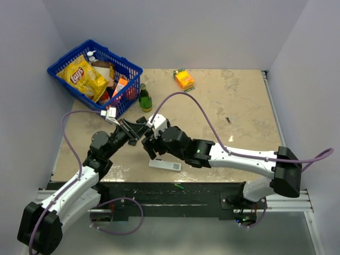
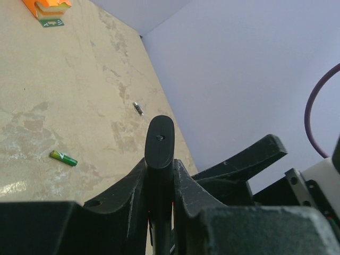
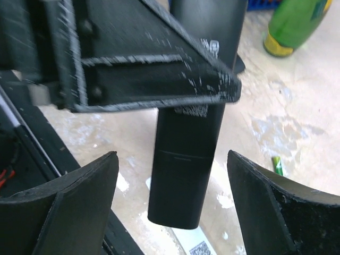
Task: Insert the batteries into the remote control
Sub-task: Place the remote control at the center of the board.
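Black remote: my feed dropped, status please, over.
Left pincer shut on slim matte black bar-shaped remote. Right pincer open, straddling its end, not touching. Small green cylindrical battery loose on beige table. No obstruction seen.

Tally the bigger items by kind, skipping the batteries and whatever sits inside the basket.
Remotes: 2, the black remote control clamped in the left gripper and a white remote flat on the table
Bottles: 1, the green bottle
Boxes: 1, the orange box
Baskets: 1, the blue basket
Total: 5
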`<state>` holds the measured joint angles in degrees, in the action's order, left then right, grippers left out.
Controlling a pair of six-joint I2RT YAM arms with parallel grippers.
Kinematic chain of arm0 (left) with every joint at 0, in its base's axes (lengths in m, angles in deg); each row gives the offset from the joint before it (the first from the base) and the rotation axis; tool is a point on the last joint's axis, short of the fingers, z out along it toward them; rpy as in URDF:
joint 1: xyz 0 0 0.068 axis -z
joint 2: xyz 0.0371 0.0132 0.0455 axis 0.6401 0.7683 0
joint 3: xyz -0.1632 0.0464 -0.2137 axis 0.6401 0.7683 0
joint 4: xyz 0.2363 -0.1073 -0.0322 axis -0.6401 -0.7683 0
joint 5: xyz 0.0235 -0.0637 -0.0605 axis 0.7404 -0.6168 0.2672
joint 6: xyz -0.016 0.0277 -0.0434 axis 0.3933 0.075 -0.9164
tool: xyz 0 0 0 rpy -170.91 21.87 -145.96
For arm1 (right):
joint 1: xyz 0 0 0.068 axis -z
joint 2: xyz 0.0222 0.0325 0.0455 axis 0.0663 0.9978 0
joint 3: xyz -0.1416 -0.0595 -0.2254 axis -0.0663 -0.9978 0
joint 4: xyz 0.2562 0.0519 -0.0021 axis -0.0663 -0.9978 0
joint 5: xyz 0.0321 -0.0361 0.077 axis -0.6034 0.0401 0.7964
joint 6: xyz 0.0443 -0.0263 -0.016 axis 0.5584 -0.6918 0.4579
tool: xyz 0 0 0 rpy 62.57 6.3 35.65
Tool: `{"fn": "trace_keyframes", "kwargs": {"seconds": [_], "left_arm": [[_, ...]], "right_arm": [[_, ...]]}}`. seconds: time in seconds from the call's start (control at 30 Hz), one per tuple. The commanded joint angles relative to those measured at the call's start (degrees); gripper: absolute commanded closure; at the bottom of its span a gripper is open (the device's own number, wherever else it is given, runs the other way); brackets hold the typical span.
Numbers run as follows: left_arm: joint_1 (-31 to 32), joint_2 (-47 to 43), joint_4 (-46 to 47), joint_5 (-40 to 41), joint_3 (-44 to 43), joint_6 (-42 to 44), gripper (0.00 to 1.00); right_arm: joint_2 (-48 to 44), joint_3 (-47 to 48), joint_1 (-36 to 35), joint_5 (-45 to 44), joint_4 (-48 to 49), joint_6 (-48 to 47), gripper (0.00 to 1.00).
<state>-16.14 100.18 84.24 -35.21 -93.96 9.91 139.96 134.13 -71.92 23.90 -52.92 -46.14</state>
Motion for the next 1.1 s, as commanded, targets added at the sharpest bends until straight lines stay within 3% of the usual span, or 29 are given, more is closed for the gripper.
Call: {"fn": "trace_keyframes", "kwargs": {"seconds": [0.0, 0.07, 0.33, 0.43, 0.47, 0.6, 0.63, 0.7, 0.8, 0.9, 1.07], "left_arm": [[0.16, -1.33, 0.99, 1.46, -0.04, 1.34, 1.00], [0.16, -1.33, 0.90, 1.55, 0.13, 1.25, 1.00], [0.16, -0.19, 1.51, 1.28, 0.48, 0.73, 1.00], [0.16, -0.71, 0.81, 1.02, 0.48, 0.99, 0.95], [0.16, -1.06, 0.38, 1.45, 0.48, 1.34, 0.94], [0.16, -3.87, -4.79, 3.65, -0.83, 4.49, 0.83], [0.16, -4.40, -5.94, 4.09, -1.62, 5.29, 0.78], [0.16, -6.06, -8.93, 5.67, -2.41, 7.39, 0.71], [0.16, -8.43, -13.84, 8.48, -4.26, 10.73, 0.52], [0.07, -10.89, -18.68, 11.73, -6.10, 13.90, 0.24], [0.07, -14.42, -27.04, 18.84, -10.23, 18.56, 0.06]], "right_arm": [[0.68, 2.73, -0.53, -3.95, -1.78, 2.70, 0.17], [1.12, 2.82, -0.96, -4.55, -1.78, 2.79, 0.19], [3.40, 3.52, -1.40, -5.18, -2.30, 2.88, 0.43], [3.15, 3.87, -1.58, -5.96, -3.44, 2.97, 0.58], [2.54, 3.79, -1.58, -6.32, -3.53, 3.05, 0.71], [0.34, 2.91, -1.58, -8.17, -4.94, 3.41, 0.96], [-0.02, 2.82, -1.58, -8.16, -5.98, 3.32, 1.00], [-0.81, 2.99, -1.58, -8.95, -7.31, 3.23, 1.00], [-2.04, 2.91, -1.49, -9.83, -10.47, 3.05, 1.00], [-3.53, 2.73, -1.32, -11.41, -13.10, 3.06, 1.00], [-6.52, 0.63, 2.88, -11.42, -17.15, 3.93, 1.00]]}}
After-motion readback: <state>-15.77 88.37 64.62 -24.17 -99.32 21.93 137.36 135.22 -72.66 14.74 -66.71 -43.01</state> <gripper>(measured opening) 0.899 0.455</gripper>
